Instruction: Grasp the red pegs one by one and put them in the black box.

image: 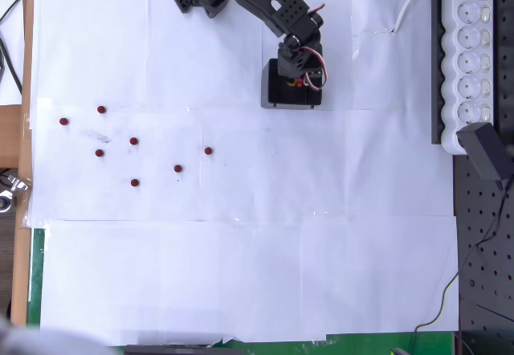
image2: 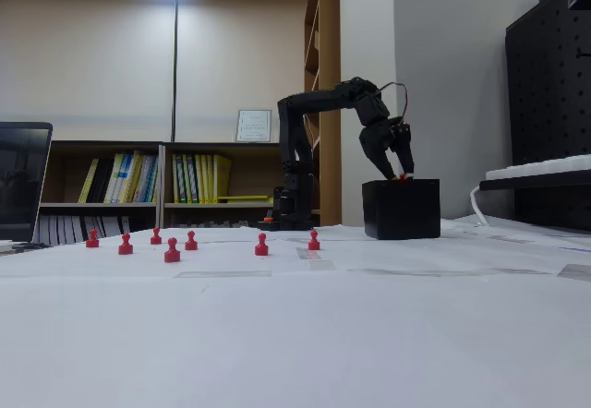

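Gripper (image2: 400, 175) hovering at the black box's (image2: 401, 212) open top, fingers pinching a red peg (image2: 403, 178), seven red pegs (image2: 172, 251) standing well apart on white paper (image: 241, 275).

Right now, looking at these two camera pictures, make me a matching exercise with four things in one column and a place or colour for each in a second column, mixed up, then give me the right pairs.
Things:
1. black box
2. red pegs
3. gripper
4. power strip

Places or colours:
A. white, along the right edge of the overhead view
B. scattered on the white paper, left of the box in both views
C. at the box's top rim with something red at its tips
D. standing under the arm's tip

Pairs: 1-D, 2-B, 3-C, 4-A
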